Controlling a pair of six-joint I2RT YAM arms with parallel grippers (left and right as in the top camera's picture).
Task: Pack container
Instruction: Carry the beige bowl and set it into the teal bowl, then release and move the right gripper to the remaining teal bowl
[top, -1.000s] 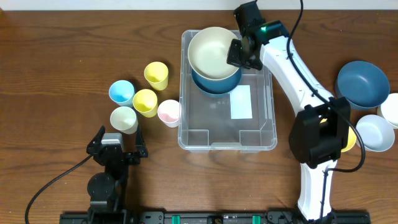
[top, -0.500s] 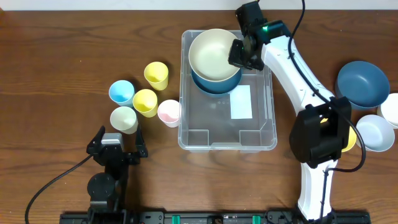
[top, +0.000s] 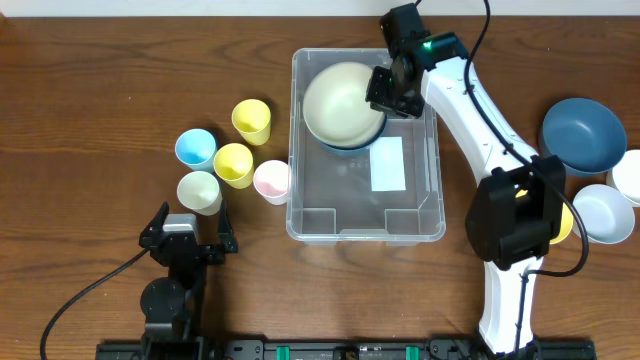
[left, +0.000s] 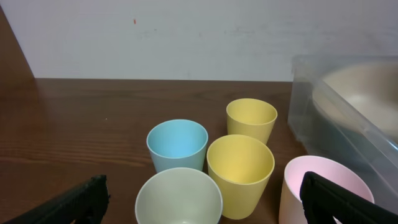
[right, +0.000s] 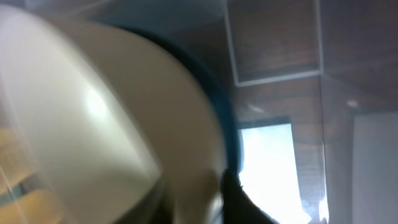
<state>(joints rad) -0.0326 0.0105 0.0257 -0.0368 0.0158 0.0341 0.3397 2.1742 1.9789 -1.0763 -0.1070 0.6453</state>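
Note:
The clear container (top: 297, 185) stands mid-table with a white label (top: 387, 164) on its base. In its far end a cream bowl (top: 340, 102) is dropping into a blue bowl (top: 351, 146). My right gripper (top: 386, 90) hangs at the cream bowl's right rim, jaws partly apart astride it. The blurred right wrist view shows the cream bowl (right: 93, 124), the blue rim (right: 219, 106), the label (right: 267, 162) and one dark fingertip (right: 239, 202) outside the rim. My left gripper (top: 190, 232) rests open near the front edge, facing the cups with nothing between its fingers (left: 87, 196).
Left of the container stand several cups: blue (top: 195, 148), two yellow (top: 251, 121) (top: 233, 164), pale green (top: 199, 191) and pink (top: 271, 180). At the right edge are a dark blue bowl (top: 583, 133) and white bowls (top: 603, 213).
The cream bowl is dropping from a tilted, raised pose into the blue bowl. My right gripper's jaws have parted at its rim. The left arm has not moved.

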